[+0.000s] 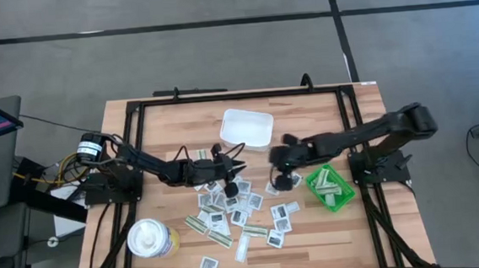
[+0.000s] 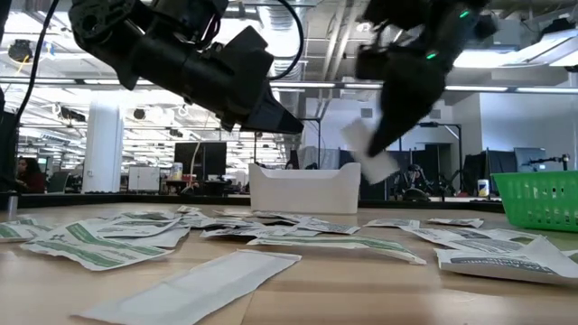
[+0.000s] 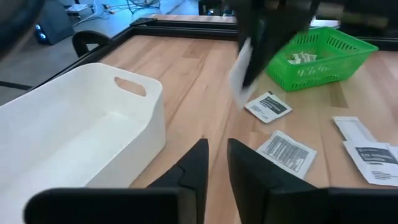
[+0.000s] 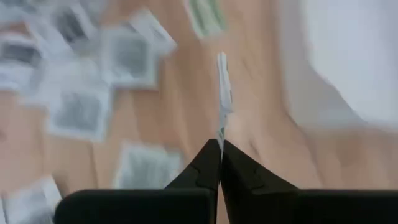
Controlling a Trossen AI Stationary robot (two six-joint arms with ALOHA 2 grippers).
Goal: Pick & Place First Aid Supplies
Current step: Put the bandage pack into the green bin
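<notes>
White and paper-thin, a long first aid packet (image 4: 222,93) is pinched edge-on between my right gripper's (image 4: 219,144) pressed-together fingertips, its long axis running straight out beyond them, lifted off the wood. My left gripper (image 3: 216,149) hangs empty, fingers slightly parted, beside the white rectangular plastic tray (image 3: 74,124). A few strips lie in the green mesh bin (image 1: 330,188); dozens of scattered packets (image 1: 237,214) remain below, so I judge most work remains.
</notes>
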